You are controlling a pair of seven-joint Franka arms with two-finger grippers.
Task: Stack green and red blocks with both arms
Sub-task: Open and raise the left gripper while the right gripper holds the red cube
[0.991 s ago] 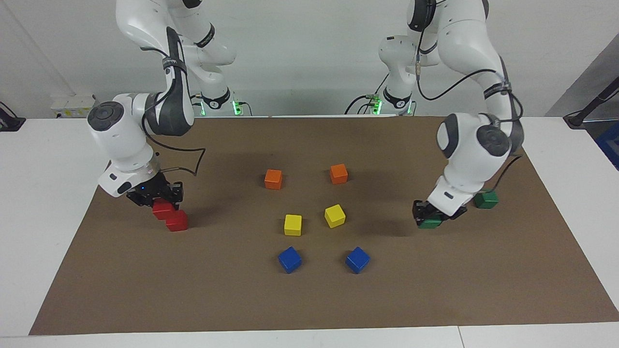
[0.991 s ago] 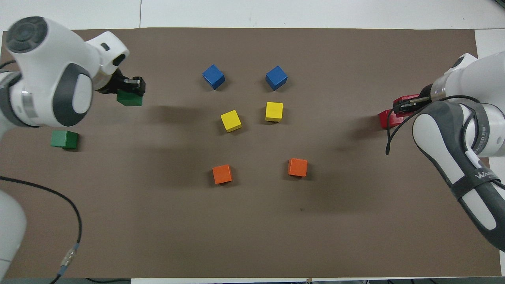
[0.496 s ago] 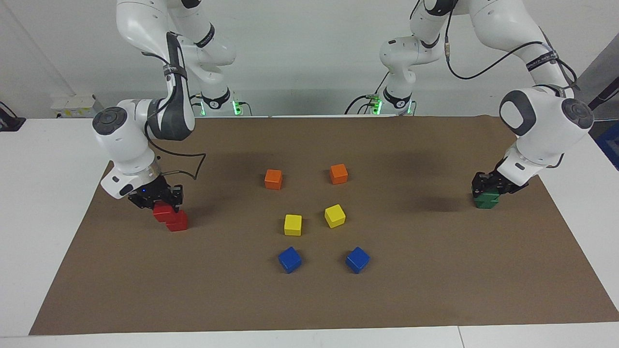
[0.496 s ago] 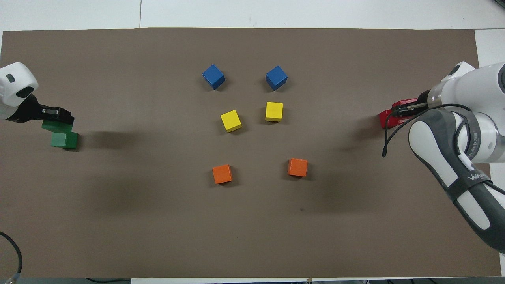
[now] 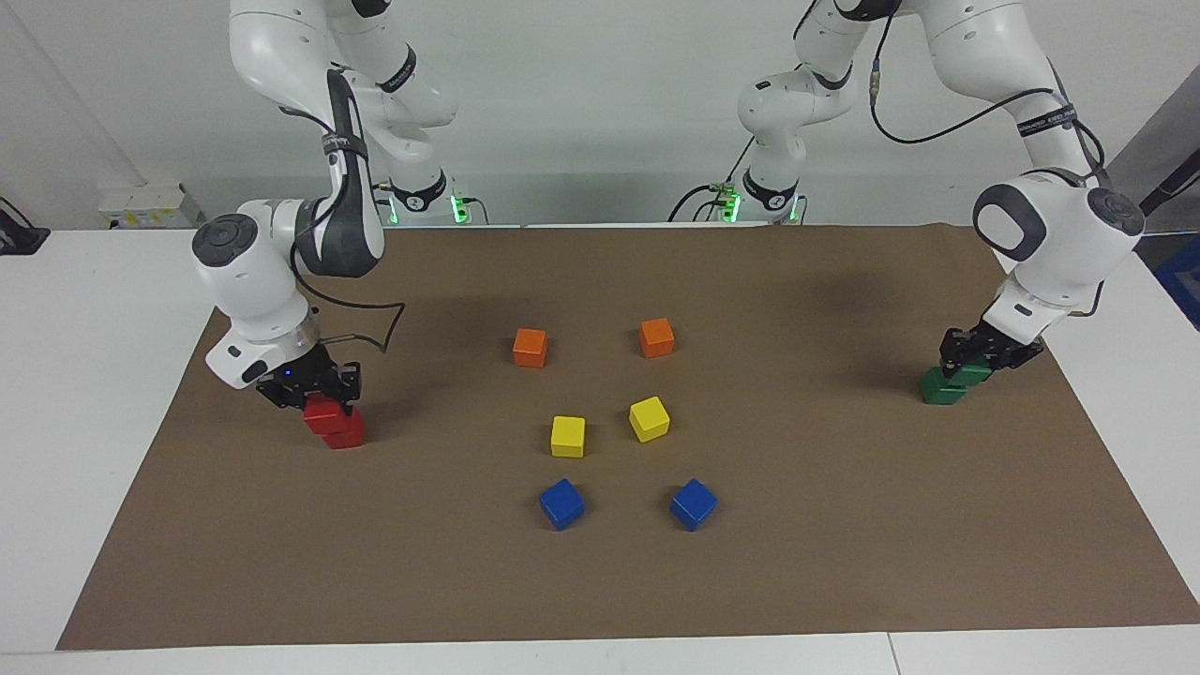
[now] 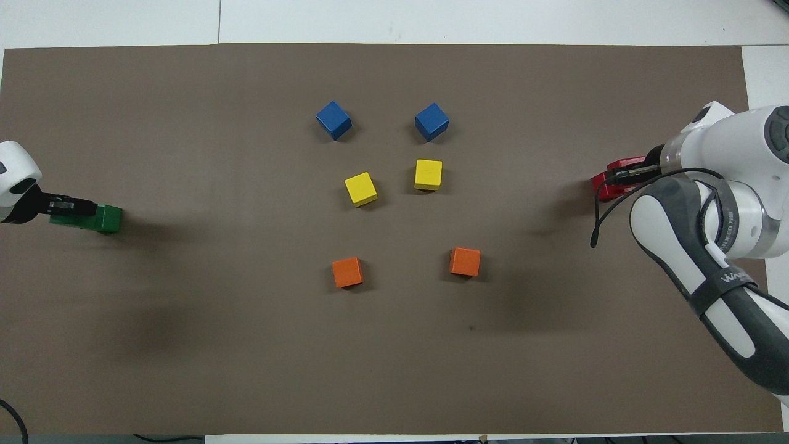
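Clamping a red block over the other red block, the right gripper; left gripper grips a green block over its twin.

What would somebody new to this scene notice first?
Probably the two arms working at once at the ends of the brown mat: the right gripper holds a red block on a second red block, and the left gripper holds a green block on a second green block. Between them sit neat pairs of orange cubes, yellow cubes and blue cubes, orange nearest the robots.
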